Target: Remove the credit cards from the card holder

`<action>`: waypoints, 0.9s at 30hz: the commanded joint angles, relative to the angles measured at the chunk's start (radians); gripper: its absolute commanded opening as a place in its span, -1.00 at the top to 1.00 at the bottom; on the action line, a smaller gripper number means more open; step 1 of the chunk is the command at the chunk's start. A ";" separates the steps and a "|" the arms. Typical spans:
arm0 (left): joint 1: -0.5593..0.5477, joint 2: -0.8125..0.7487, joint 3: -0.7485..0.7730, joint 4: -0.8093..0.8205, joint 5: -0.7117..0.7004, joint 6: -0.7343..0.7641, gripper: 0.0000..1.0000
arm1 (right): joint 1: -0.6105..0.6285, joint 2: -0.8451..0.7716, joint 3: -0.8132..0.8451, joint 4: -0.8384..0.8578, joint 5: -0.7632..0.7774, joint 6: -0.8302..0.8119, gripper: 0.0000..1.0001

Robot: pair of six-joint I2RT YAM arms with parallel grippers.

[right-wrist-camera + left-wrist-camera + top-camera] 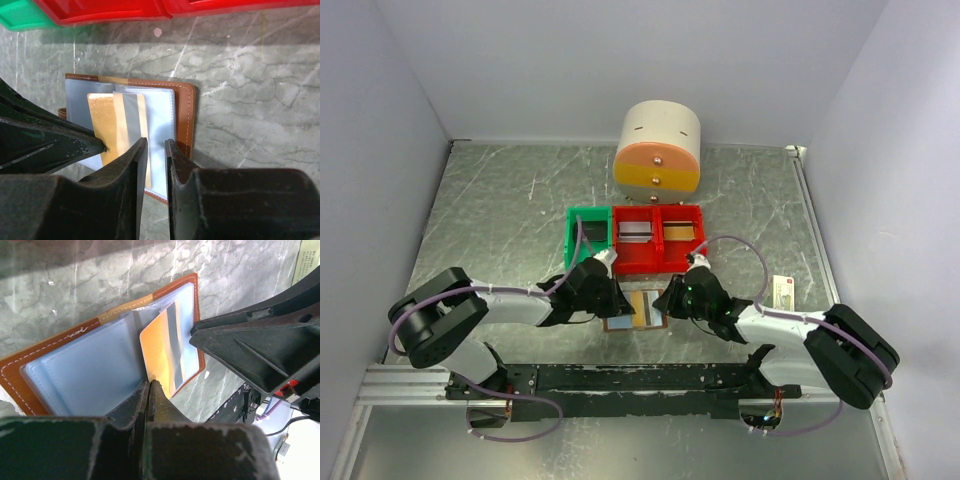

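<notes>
As holder point(75, 371) lies open, left pincer point(151, 384) seemingly nips card point(162, 347).

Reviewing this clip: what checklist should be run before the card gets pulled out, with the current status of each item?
1. card holder lying open and flat: ok.
2. orange card partly out of its pocket: ok.
3. left gripper shut on the card's corner: ok.
4. right gripper pinning the holder's right panel: cannot tell; it sits over the panel, slightly open.
5. More cards left inside: cannot tell.
</notes>
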 commanded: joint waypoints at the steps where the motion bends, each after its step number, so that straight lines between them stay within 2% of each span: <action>1: -0.007 0.001 0.013 -0.052 -0.030 0.038 0.86 | -0.004 -0.013 0.089 -0.171 -0.025 -0.076 0.54; 6: -0.007 -0.017 0.021 -0.073 -0.038 0.044 0.85 | -0.003 -0.049 0.149 -0.213 -0.060 -0.128 0.52; 11: -0.007 -0.024 0.032 -0.088 -0.044 0.049 0.84 | -0.003 0.013 0.135 -0.191 -0.077 -0.113 0.52; 14: -0.007 -0.034 0.029 -0.075 -0.039 0.043 0.77 | -0.004 0.075 0.090 -0.117 -0.115 -0.089 0.52; 20: -0.007 -0.026 0.007 0.009 0.008 0.013 0.50 | -0.002 0.157 0.007 -0.019 -0.124 -0.025 0.52; 27: -0.007 0.009 -0.038 0.154 0.041 -0.064 0.41 | -0.004 0.161 -0.060 0.043 -0.122 0.020 0.54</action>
